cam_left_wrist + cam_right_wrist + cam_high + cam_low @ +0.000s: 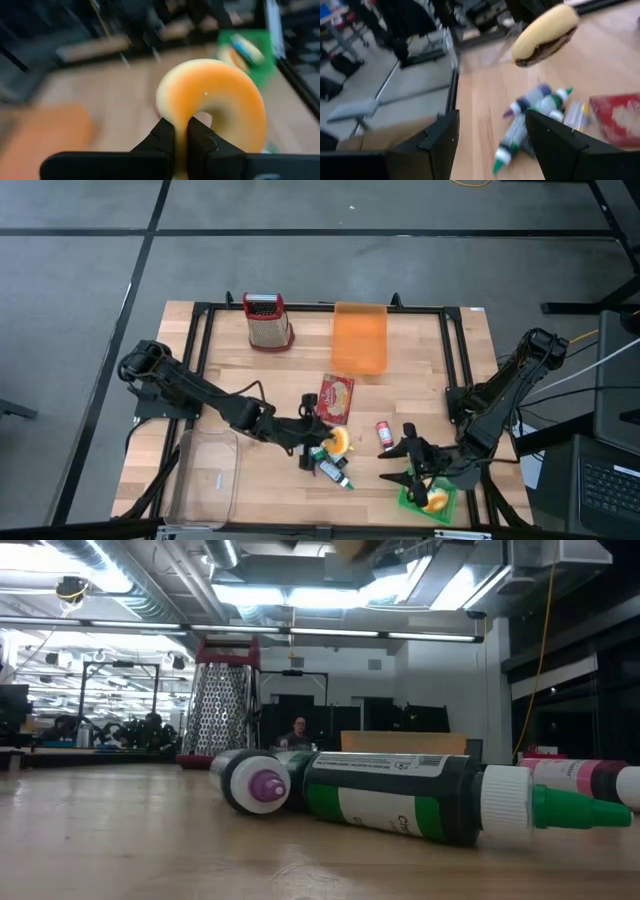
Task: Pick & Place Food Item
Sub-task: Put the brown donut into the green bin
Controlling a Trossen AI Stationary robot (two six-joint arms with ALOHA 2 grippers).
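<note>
An orange-yellow doughnut with a dark underside hangs in the air over the table's middle, near the front edge, and my left gripper is shut on it. My right gripper stands open to its right, with nothing between its fingers. Just beyond that gripper a green tray rests on the table's front right corner and holds two other pieces of food. Neither gripper shows in the low view. My left gripper pinches the doughnut's ring between its two fingers. One finger lies at the hole and the other on the outer rim. They come nearly level from the table's left. The doughnut stands on edge beyond the fingertips, lifted clear of the table.
Several squeeze bottles lie on the table under the doughnut and fill the low view. A red packet, a small red-capped bottle, an orange board, a grater and a clear bin also stand around.
</note>
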